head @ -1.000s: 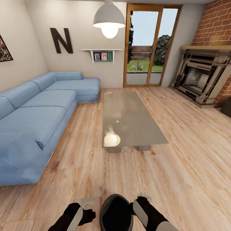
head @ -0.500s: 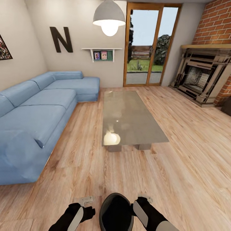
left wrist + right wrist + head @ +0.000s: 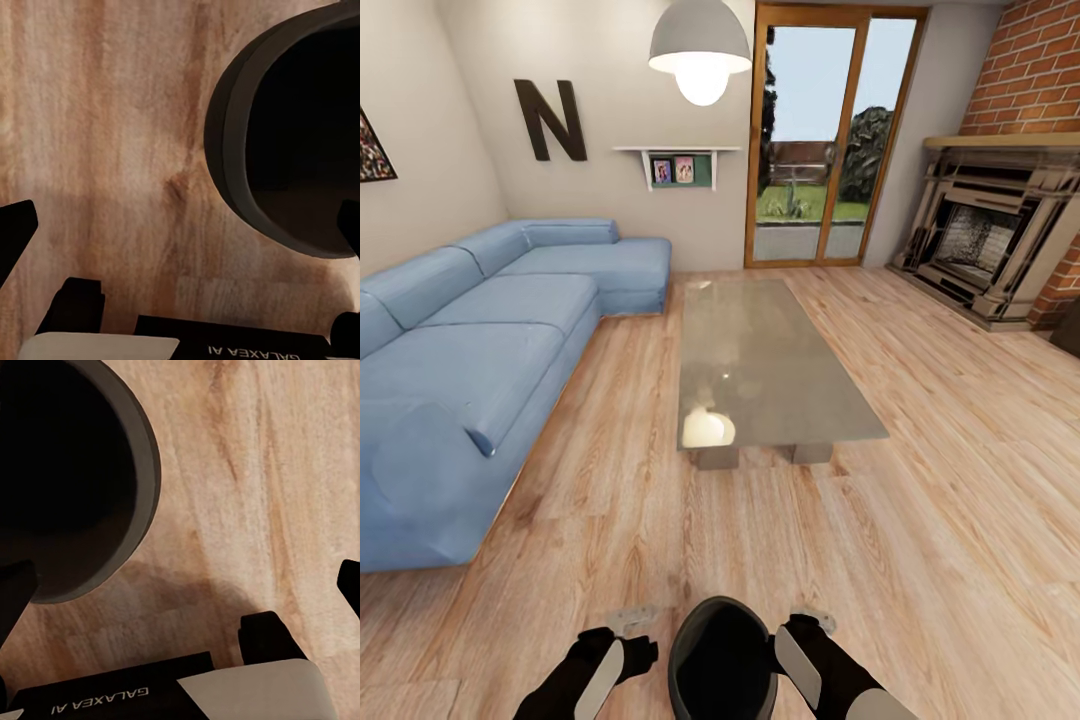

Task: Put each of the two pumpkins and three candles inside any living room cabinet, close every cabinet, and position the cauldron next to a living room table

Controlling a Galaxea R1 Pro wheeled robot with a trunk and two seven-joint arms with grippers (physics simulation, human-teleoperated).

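Two claws flank the cauldron (image 3: pixel 722 660) at the near edge of the head view, the left claw (image 3: pixel 630 655) on one side and the right claw (image 3: pixel 785 640) on the other, both low over the wooden floor (image 3: pixel 920 540). In the left wrist view the left claw (image 3: pixel 180 225) has its fingers spread wide, with the cauldron (image 3: pixel 292 142) rim lying between them towards one finger, and I cannot tell whether either finger touches it. In the right wrist view the right claw (image 3: pixel 180 581) is likewise spread wide, the cauldron (image 3: pixel 75 472) mouth sitting near one finger and bare floor (image 3: pixel 255 472) near the other; contact here is also unclear. The cauldron is round, black and wide-mouthed, its inside dark. Farther ahead, well apart from the cauldron, stands the low tabletop (image 3: pixel 760 365) of grey reflective glass, showing a bright reflection of the lamp. A long blue sofa (image 3: pixel 470 360) runs along the left wall. Beyond, a pendant lamp (image 3: pixel 700 50) hangs lit, a large letter N (image 3: pixel 550 120) and a small shelf (image 3: pixel 678 165) are fixed to the far wall, a glazed door (image 3: pixel 825 140) shows greenery outside, and a fireplace (image 3: pixel 990 230) sits against brick on the right.
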